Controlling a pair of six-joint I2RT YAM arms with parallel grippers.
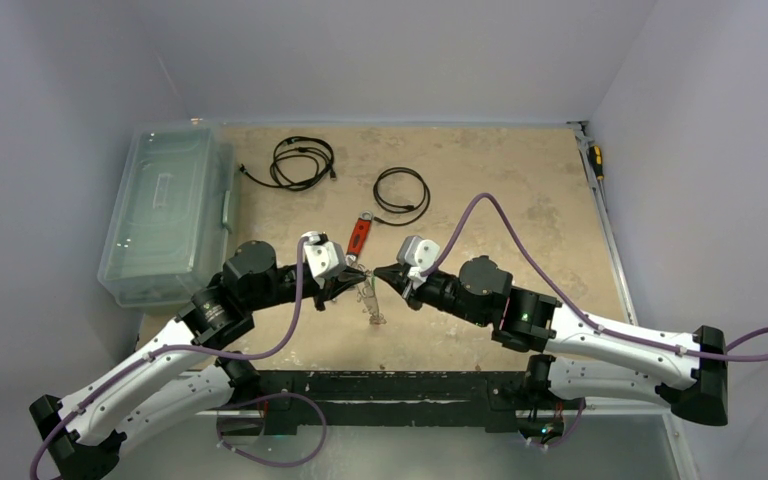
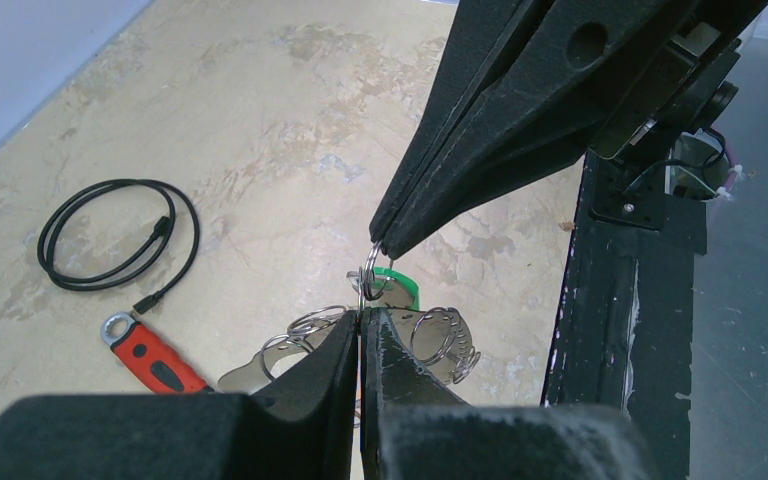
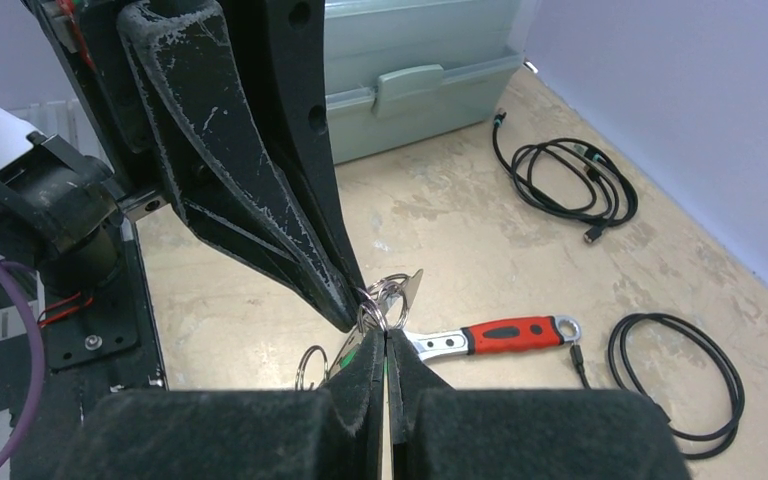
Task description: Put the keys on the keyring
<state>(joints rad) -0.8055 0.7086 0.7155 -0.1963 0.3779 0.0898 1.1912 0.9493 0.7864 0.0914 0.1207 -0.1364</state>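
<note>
keyring point(image 2: 364, 282) gleamed, thin bright metal wire; the green key head point(image 2: 401, 284) was glossy plastic. left tool point(image 2: 361, 320) was matt black, scuffed, grainy. bench point(image 2: 260, 120) looked worn, mottled, dull. wrench handle point(image 2: 157, 363) smooth red.

Our left arm point(image 1: 150, 375) and right arm point(image 1: 620, 345) wear white shells over black joints — purple cables point(image 1: 505, 215) trailing along each. Our fingers point(image 3: 250, 180) are black wedges, scuffed pale.

A box point(image 1: 165, 215) lies along the counter's point(image 1: 520, 170) left edge. A cable coil point(image 1: 302, 162) and a second coil point(image 1: 402, 195) lie toward the far edge, a wrench point(image 1: 359, 236) before them, the keyring point(image 1: 370, 298) before the wrench.
</note>
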